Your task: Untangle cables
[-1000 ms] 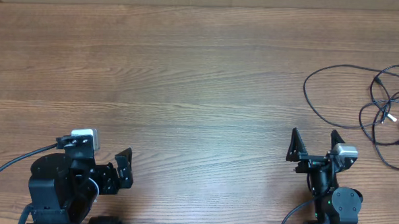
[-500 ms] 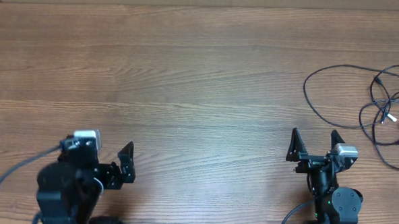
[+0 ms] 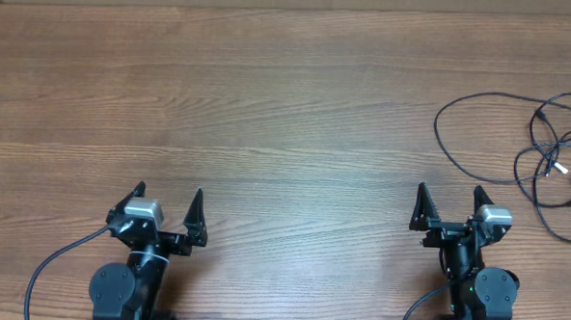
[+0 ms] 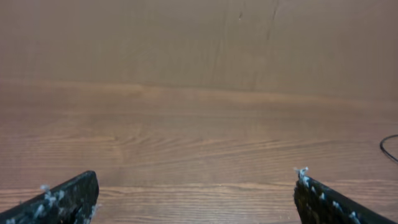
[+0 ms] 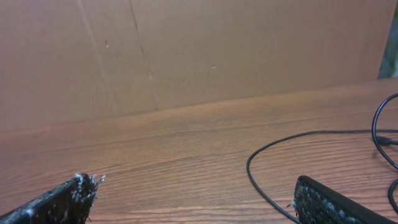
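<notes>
The cables (image 3: 546,157) are thin black cords in a loose tangle at the far right of the wooden table, with small white-tipped plugs near their middle. A loop of them shows in the right wrist view (image 5: 273,155), and a short arc at the right edge of the left wrist view (image 4: 388,149). My right gripper (image 3: 450,202) is open and empty, near the front edge, to the left of the tangle; its fingers show in its own view (image 5: 196,190). My left gripper (image 3: 168,200) is open and empty at the front left, far from the cables, with its fingers in its own view (image 4: 196,186).
A brown cardboard wall (image 5: 186,50) stands along the table's far edge. The wooden table (image 3: 268,111) stretches between and beyond the arms. Thick black arm wires (image 3: 54,261) trail at the front left.
My left arm has turned and swung right, so its gripper now points straight away from the front edge, fingers spread. The right arm and the cables have not moved.
</notes>
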`<control>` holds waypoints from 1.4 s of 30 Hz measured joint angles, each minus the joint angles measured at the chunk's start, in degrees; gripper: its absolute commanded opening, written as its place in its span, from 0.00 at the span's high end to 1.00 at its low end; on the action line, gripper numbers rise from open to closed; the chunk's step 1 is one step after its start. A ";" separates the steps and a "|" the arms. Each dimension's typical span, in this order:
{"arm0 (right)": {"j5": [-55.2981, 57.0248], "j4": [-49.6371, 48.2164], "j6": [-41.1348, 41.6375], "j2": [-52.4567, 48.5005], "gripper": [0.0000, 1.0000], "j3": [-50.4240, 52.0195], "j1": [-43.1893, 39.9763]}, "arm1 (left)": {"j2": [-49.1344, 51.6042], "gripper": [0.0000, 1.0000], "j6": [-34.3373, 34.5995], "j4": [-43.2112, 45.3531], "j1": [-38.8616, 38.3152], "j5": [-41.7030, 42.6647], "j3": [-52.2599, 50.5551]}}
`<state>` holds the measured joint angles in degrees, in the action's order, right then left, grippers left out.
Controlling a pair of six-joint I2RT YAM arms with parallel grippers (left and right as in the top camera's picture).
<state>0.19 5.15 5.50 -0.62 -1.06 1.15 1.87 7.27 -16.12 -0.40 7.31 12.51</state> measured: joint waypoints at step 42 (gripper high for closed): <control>0.02 0.00 0.00 0.00 0.00 0.00 0.00 | -1.14 0.01 -8.96 11.76 0.00 -6.54 -12.02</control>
<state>0.21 5.15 5.50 -0.62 -1.06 1.15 0.73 -1.69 -4.36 -0.40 0.78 0.49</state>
